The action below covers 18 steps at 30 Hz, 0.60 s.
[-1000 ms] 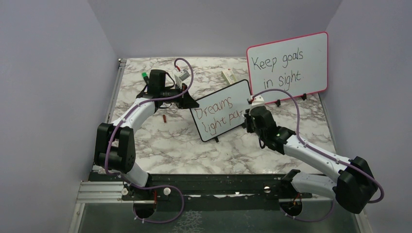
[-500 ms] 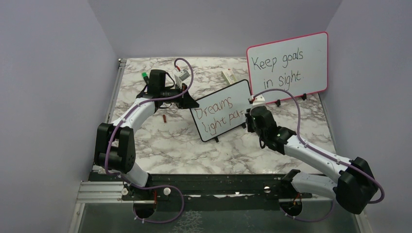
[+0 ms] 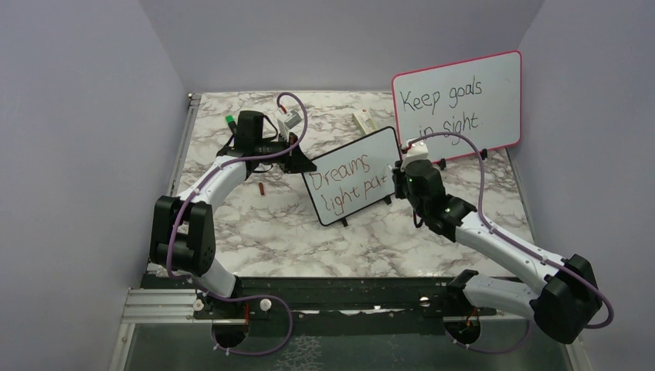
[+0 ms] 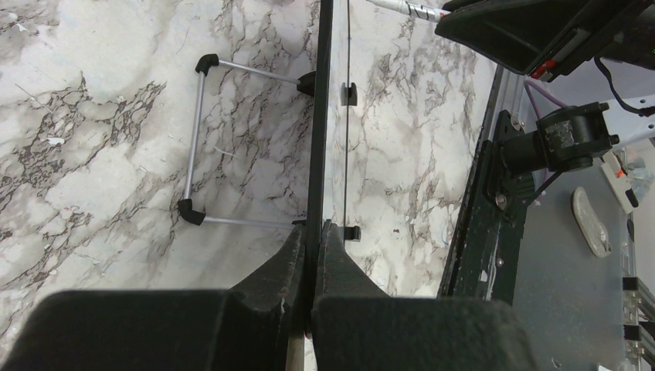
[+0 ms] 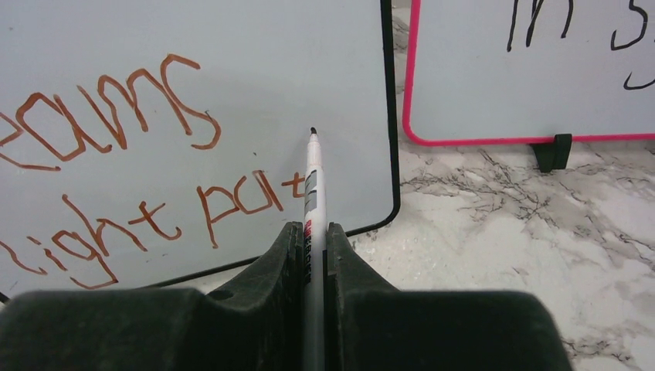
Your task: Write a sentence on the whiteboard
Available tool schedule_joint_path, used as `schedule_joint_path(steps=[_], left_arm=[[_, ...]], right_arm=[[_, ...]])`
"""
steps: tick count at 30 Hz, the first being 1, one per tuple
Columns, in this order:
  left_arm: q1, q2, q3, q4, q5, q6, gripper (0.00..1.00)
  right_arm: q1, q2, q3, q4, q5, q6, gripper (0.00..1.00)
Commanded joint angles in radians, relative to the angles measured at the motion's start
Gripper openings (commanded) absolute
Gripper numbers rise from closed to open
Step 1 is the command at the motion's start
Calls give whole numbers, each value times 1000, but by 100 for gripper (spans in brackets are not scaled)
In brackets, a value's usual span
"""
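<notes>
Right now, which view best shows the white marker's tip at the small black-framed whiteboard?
Right wrist: the white marker and its dark tip show clearly beside the red writing. Top external shows it only small and faint, left of the right end effector; left wrist catches only a cropped sliver.

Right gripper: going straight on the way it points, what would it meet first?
Probably the whiteboard: the marker in the right gripper aims at its face beside the red sentence; gap unclear.
</notes>
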Motion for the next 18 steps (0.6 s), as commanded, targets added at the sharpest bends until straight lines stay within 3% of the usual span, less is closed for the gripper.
schedule_joint_path(steps=[1, 18], left_arm=[[-30, 81, -52, -130, -208, 84, 0], [-31, 83, -51, -130, -210, 82, 0]], right_arm=[[-14, 32, 48, 51, 8, -28, 1], [-22, 43, -30, -33, -52, 41, 1]])
